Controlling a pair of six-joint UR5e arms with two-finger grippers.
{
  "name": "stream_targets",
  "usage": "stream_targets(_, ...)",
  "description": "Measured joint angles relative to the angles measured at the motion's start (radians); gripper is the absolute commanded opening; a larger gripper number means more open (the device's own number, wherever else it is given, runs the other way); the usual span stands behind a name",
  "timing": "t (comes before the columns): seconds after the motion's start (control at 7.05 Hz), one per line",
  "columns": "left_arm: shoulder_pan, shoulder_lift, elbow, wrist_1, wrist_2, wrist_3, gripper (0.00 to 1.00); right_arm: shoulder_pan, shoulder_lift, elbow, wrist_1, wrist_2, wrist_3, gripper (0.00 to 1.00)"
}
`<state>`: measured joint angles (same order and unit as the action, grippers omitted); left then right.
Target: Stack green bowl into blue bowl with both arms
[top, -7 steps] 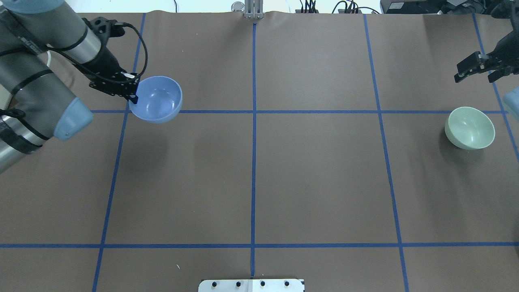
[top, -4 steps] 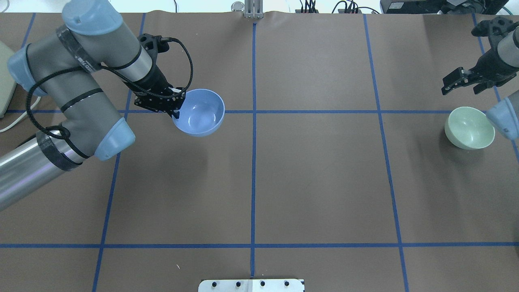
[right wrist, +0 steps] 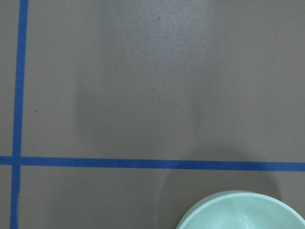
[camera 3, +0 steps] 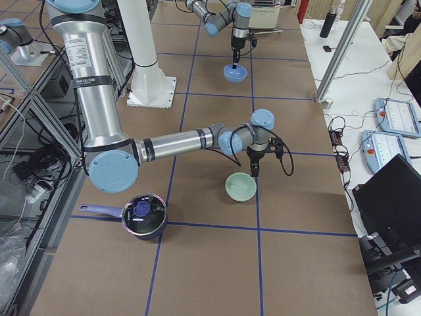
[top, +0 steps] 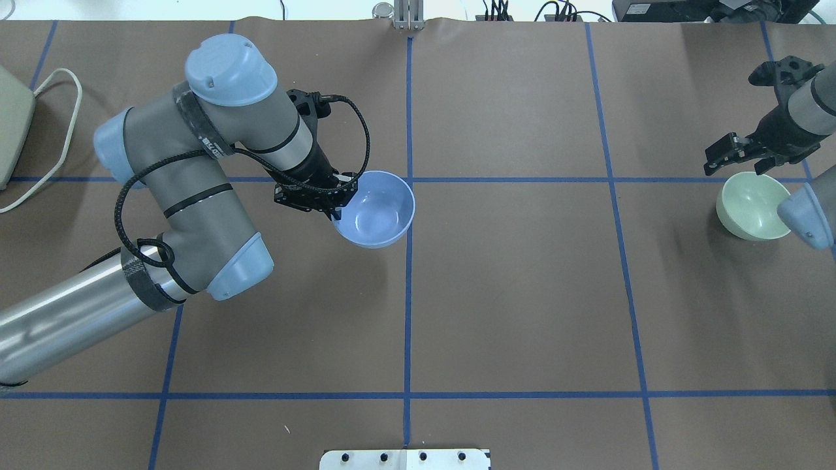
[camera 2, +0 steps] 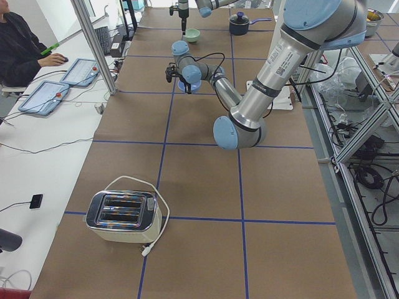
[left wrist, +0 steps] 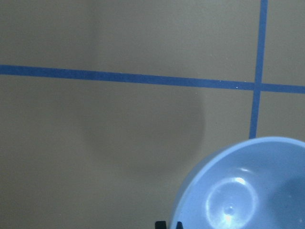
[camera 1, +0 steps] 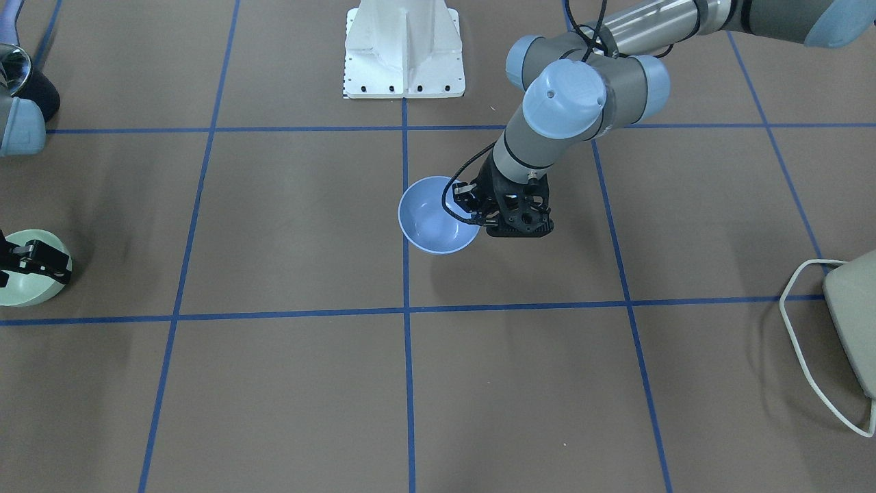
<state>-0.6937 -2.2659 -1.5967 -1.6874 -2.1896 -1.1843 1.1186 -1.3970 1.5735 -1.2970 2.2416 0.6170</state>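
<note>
The pale blue bowl [top: 377, 210] hangs above the table near the centre line, its shadow on the mat below. My left gripper [top: 335, 207] is shut on its left rim. The bowl also shows in the front view [camera 1: 432, 220] and the left wrist view [left wrist: 243, 188]. The pale green bowl [top: 752, 205] stands on the mat at the far right. My right gripper [top: 737, 158] is open and empty, just above the bowl's far rim. The green bowl also shows in the right wrist view [right wrist: 243, 212] and the right side view [camera 3: 241, 187].
A toaster [camera 2: 121, 215] with a white cord stands at the table's left end. A dark pot [camera 3: 143, 214] with a lid sits near the right end. The white robot base plate [camera 1: 404, 51] is at the near middle edge. Blue tape lines grid the brown mat.
My left arm has carried the blue bowl rightward to near the centre line. My right gripper has moved left and closer to the green bowl, still open.
</note>
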Motion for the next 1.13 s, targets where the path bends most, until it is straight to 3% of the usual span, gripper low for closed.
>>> stream_targets(0.43, 0.017, -0.025, 0.031, -0.002, 0.022, -0.011, 0.00, -0.045, -0.059, -0.006, 0.106, -0.013, 0.052, 0.94)
stream_targets(0.57, 0.018, -0.029, 0.036, -0.002, 0.023, -0.011, 0.00, -0.060, -0.066, -0.009, 0.119, -0.029, 0.055, 0.80)
stream_targets(0.71, 0.019, -0.030, 0.037, -0.002, 0.023, -0.011, 0.00, -0.071, -0.066, -0.011, 0.124, -0.042, 0.056, 0.45)
stream_targets(0.85, 0.019, -0.030, 0.038, -0.003, 0.024, -0.011, 0.00, -0.081, -0.063, -0.012, 0.125, -0.050, 0.056, 0.17)
stream_targets(0.99, 0.021, -0.029, 0.039, -0.003, 0.024, -0.010, 0.00, -0.087, -0.059, -0.013, 0.125, -0.053, 0.055, 0.01)
stream_targets(1.13, 0.026, -0.027, 0.039, -0.003, 0.024, -0.010, 0.00, -0.090, -0.058, -0.014, 0.125, -0.054, 0.054, 0.00)
